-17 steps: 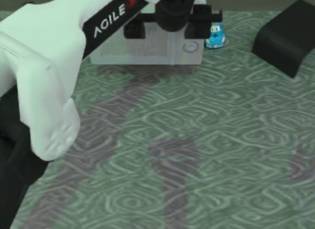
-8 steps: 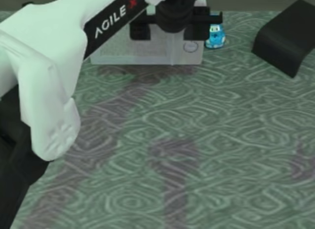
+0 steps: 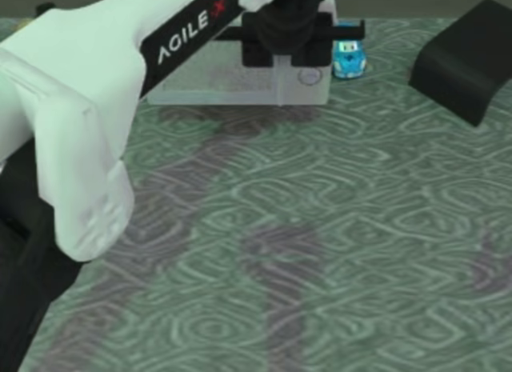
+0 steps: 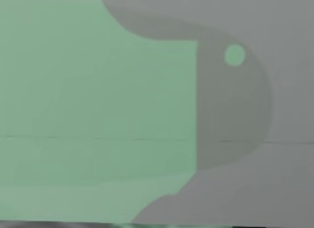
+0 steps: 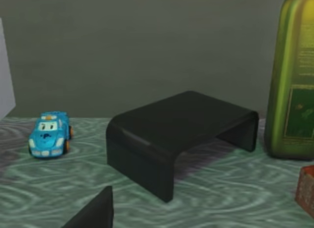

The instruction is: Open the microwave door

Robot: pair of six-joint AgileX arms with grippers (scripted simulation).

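Note:
The pale white-grey microwave (image 3: 308,78) stands at the table's far edge, left of centre in the top view. Its door (image 3: 212,82) lies flush with the front, as far as I can see. My left arm reaches diagonally across the table, and my left gripper (image 3: 288,38) hangs over the microwave's top front, above the seam between the door and the knob panel. The handle is hidden under it. The left wrist view is filled close up by the microwave's pale green (image 4: 98,105) and grey (image 4: 279,179) surfaces. My right arm is parked out of the top view; a dark part of my right gripper (image 5: 98,212) shows in its wrist view.
A small blue toy car (image 3: 350,58) sits just right of the microwave. A black angular box (image 3: 464,60) stands at the far right. In the right wrist view a green bottle (image 5: 294,76) and a reddish-brown object (image 5: 306,189) stand beside that box.
My left gripper's black outline over the microwave has narrowed and shifted slightly to the right. The microwave, the car and the black box have not moved.

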